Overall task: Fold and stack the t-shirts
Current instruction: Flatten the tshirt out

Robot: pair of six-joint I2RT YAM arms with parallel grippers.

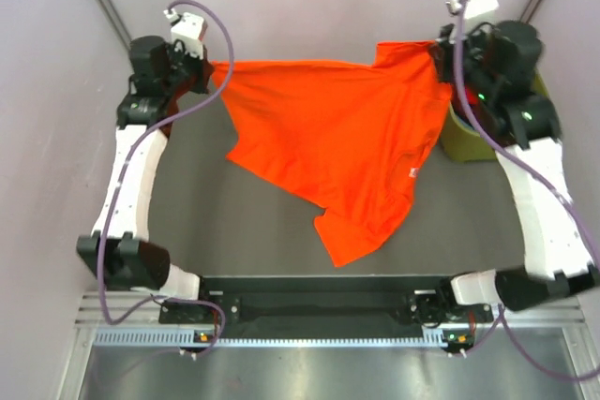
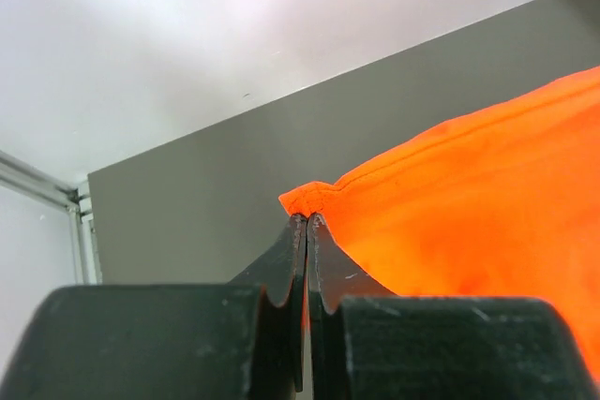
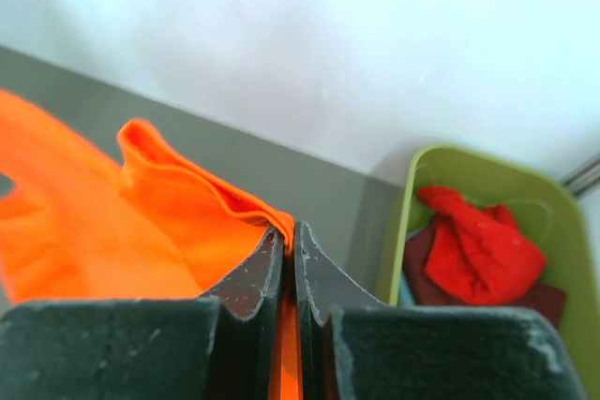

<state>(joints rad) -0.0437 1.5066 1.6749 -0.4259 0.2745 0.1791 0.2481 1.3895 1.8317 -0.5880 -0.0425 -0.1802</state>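
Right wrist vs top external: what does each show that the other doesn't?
Only right wrist: inside the tub, a red shirt lying on maroon cloth. Only top external: the whole orange shirt stretched out, and the left pincer shut on its other end. Both: the right pincer shut on the orange shirt, with the tub beside it.

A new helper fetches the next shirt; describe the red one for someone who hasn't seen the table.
At the table's far right corner stands an olive-green tub. Inside, the red t-shirt lies crumpled on top, brighter than the dark maroon cloth beneath it.
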